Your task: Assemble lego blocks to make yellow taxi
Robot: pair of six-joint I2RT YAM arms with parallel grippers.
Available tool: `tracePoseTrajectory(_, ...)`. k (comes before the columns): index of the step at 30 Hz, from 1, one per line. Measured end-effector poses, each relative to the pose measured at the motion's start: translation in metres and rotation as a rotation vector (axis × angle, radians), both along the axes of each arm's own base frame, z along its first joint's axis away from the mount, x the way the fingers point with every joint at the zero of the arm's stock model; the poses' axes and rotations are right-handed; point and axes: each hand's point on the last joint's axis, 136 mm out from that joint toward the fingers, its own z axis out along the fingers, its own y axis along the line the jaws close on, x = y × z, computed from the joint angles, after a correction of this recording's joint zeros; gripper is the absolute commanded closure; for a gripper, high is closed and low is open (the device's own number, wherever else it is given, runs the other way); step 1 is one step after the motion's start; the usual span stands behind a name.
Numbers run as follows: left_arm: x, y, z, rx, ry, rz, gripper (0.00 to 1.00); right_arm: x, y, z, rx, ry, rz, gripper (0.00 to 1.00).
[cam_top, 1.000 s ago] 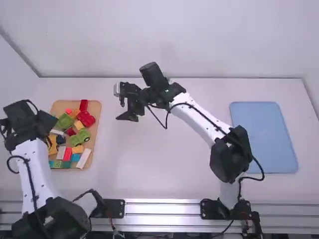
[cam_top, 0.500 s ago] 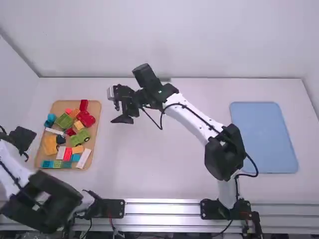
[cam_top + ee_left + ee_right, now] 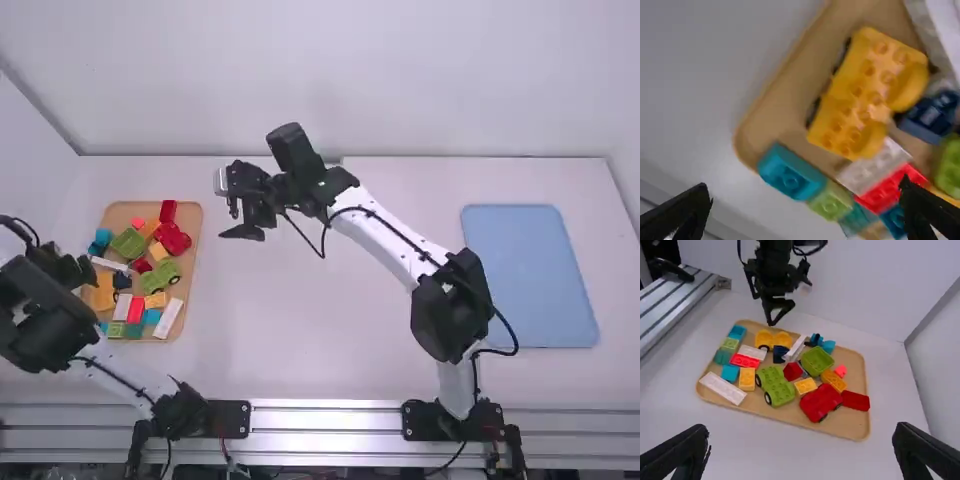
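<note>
My left gripper [image 3: 84, 272] is at the tray's left side in the high view, beside the yellow wheeled base [image 3: 101, 291]. In the left wrist view that yellow base [image 3: 867, 95] lies in the tray beyond my left gripper [image 3: 807, 215], whose fingers are wide apart and hold nothing. My right gripper [image 3: 232, 206] hangs over the table to the right of the tray. Seen in the right wrist view, my right gripper [image 3: 800, 455] is open and empty, with the yellow base [image 3: 772, 339] at the tray's far side.
The wooden tray [image 3: 187, 302] also holds a red car [image 3: 172, 239], a green wheeled base [image 3: 160, 277], a dark blue piece [image 3: 122, 280], a long white brick [image 3: 168, 318] and several other bricks. A blue plate [image 3: 530, 275] lies on the table's right side.
My left gripper swung off the tray to the left, then came back to the tray's left side, its arm now bent differently. The right arm shifted slightly left, then stayed nearly still.
</note>
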Motion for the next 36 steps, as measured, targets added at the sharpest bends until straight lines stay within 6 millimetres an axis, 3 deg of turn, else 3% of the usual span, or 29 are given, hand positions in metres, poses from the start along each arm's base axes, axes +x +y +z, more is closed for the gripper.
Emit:
tracePoseTrajectory(3, 0.0, -0.001, -0.01, -0.005, 0.013, -0.115, 0.26, 0.0, 0.0, 0.0, 0.0, 0.0, 0.0, 0.02)
tracePoseTrajectory(10, 0.005, -0.013, -0.032, -0.044, -0.019, -0.276, 0.15, 0.009, 0.0, 0.0, -0.006, -0.03, -0.039, 0.02)
tracePoseTrajectory(20, 0.01, -0.022, -0.051, -0.048, -0.041, -0.325, 0.2, 0.013, 0.0, -0.001, -0.016, -0.044, -0.059, 0.02)
tracePoseTrajectory(24, 0.017, -0.023, -0.056, -0.041, -0.077, -0.331, 0.3, 0.013, 0.0, -0.001, -0.017, -0.047, -0.061, 0.02)
tracePoseTrajectory(29, 0.016, -0.024, -0.065, -0.029, -0.086, -0.317, 0.31, 0.013, 0.0, -0.001, -0.017, -0.046, -0.061, 0.02)
tracePoseTrajectory(30, 0.016, -0.024, -0.067, -0.026, -0.088, -0.311, 0.37, 0.013, 0.0, -0.001, -0.017, -0.047, -0.061, 0.02)
tracePoseTrajectory(34, 0.019, -0.02, -0.07, -0.003, -0.105, -0.293, 0.42, 0.013, 0.0, -0.001, -0.017, -0.046, -0.061, 0.02)
tracePoseTrajectory(35, 0.021, -0.019, -0.07, 0.004, -0.111, -0.289, 0.45, 0.013, 0.0, -0.001, -0.017, -0.046, -0.061, 0.02)
tracePoseTrajectory(36, 0.022, -0.018, -0.07, 0.009, -0.117, -0.28, 0.54, 0.013, 0.0, -0.002, -0.018, -0.048, -0.061, 0.02)
